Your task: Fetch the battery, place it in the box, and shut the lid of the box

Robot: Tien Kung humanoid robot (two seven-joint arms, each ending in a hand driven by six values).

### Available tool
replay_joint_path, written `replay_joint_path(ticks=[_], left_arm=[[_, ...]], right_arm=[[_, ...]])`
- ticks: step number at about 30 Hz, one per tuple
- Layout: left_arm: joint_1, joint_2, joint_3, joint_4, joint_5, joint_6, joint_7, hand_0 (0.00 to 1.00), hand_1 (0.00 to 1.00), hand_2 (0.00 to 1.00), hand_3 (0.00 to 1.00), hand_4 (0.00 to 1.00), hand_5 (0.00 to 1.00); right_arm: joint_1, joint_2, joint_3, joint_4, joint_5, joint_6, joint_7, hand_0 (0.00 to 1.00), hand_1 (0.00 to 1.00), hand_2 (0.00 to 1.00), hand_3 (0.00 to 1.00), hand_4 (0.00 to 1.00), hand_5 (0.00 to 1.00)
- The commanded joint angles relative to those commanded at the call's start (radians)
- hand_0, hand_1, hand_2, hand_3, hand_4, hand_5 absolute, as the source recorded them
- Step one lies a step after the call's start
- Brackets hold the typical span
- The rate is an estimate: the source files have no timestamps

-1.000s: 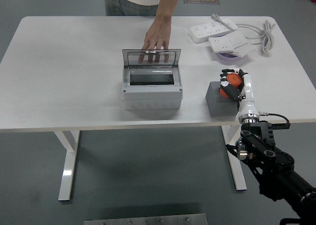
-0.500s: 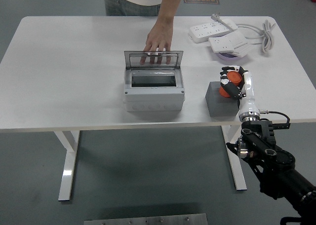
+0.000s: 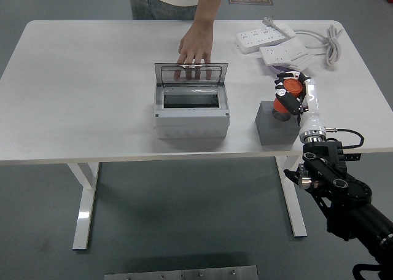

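An orange battery (image 3: 287, 99) is held in my right hand (image 3: 288, 96), whose black fingers are curled around it just above the grey block (image 3: 273, 125). The grey box (image 3: 191, 111) stands mid-table with its clear lid (image 3: 191, 73) raised upright at the back. A person's hand (image 3: 194, 51) rests against the back of that lid, holding it up. My right arm comes up from the lower right corner. My left arm does not show.
Two white power strips (image 3: 274, 39) and a coiled white cable (image 3: 330, 42) lie at the back right. A purple-rimmed dish (image 3: 288, 72) peeks out just behind my right hand. The person stands at the far edge.
My right hand has lifted the orange battery a little up off the grey block. The box shifted slightly right early on, and the person's hand stays on the lid.
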Motion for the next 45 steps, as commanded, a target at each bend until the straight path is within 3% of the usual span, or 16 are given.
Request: replay_joint_path(ticks=[9, 26, 35, 45], left_arm=[[0.001, 0.000, 0.004, 0.001, -0.007, 0.000, -0.003, 0.631, 0.719, 0.573, 0.568, 0.663, 0.139], [0.006, 0.002, 0.008, 0.001, -0.018, 0.003, -0.007, 0.631, 0.719, 0.573, 0.568, 0.665, 0.142], [0.010, 0.007, 0.005, 0.001, -0.018, 0.005, -0.005, 0.631, 0.719, 0.573, 0.568, 0.665, 0.143], [0.010, 0.011, 0.000, 0.002, -0.009, 0.004, -0.003, 0.631, 0.719, 0.573, 0.568, 0.665, 0.143]], right_arm=[[0.025, -0.050, -0.003, 0.076, -0.142, 0.007, -0.104, 0.429, 0.406, 0.411, 0.427, 0.069, 0.002], [0.073, -0.099, -0.015, 0.231, -0.565, 0.127, -0.440, 0.380, 0.355, 0.371, 0.396, 0.035, 0.002], [0.108, -0.090, -0.066, 0.308, -0.754, 0.191, -0.589, 0.375, 0.345, 0.360, 0.393, 0.040, 0.002], [0.170, -0.033, -0.132, 0.274, -0.805, 0.228, -0.646, 0.359, 0.337, 0.348, 0.373, 0.050, 0.002]])
